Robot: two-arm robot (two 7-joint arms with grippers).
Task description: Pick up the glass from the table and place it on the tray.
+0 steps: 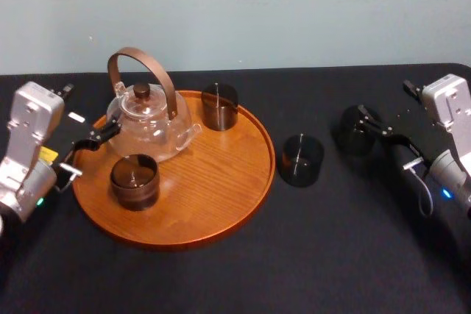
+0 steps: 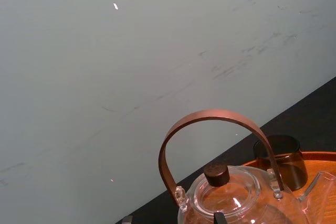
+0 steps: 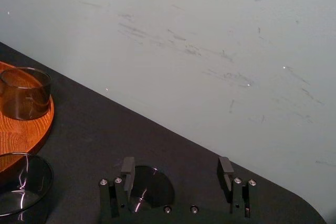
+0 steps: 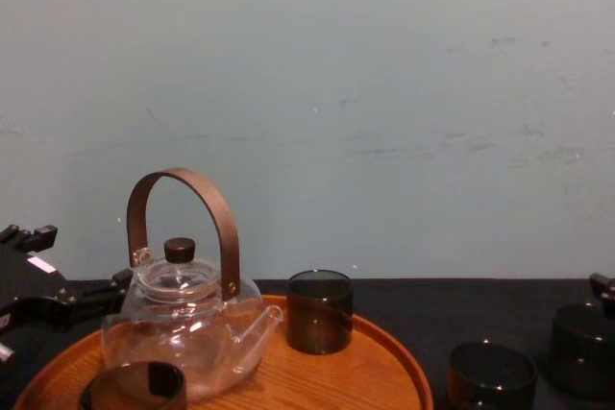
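The round wooden tray [image 1: 221, 196] lies on the black table [image 1: 309, 255] and carries a glass teapot [image 1: 147, 119] and two dark glasses [image 1: 220, 106] [image 1: 135, 180]. A dark glass [image 1: 302, 159] stands on the table just right of the tray. Another glass [image 1: 355, 131] stands farther right, at the tips of my right gripper [image 1: 383, 137]. In the right wrist view that gripper [image 3: 176, 167] is open, with this glass [image 3: 152, 187] low between its fingers, nearer one of them and touching neither. My left gripper [image 1: 92, 151] is open beside the teapot at the tray's left edge.
The teapot's tall brown handle [image 4: 183, 228] rises over the tray's back left. The tray's front right part [image 1: 213, 182] is bare wood. A pale wall [image 4: 384, 93] stands behind the table. Bare tabletop lies in front of and between the arms.
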